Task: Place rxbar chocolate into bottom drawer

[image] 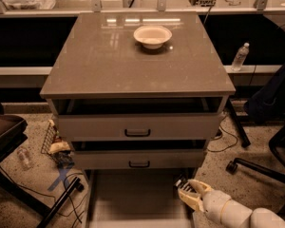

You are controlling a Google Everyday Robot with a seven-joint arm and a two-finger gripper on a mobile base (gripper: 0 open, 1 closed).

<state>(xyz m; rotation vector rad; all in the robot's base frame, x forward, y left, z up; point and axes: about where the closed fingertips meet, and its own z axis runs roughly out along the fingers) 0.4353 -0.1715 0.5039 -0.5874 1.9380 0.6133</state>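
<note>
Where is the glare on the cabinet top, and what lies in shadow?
Camera view: glare stripes sit on the glossy brown cabinet top, at its far end behind and left of the white round bowl; the gaps above both upper drawers are dark; the light-grey bottom drawer is dim, the cream gripper near its right rail.

Gripper (189, 195) lower right — cream-yellow; arm (237, 215) white, rounded, jointed segments.

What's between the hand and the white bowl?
Camera view: bare cabinet top, then the two upper drawer fronts. The hand sits low at the bottom drawer's right edge.
</note>
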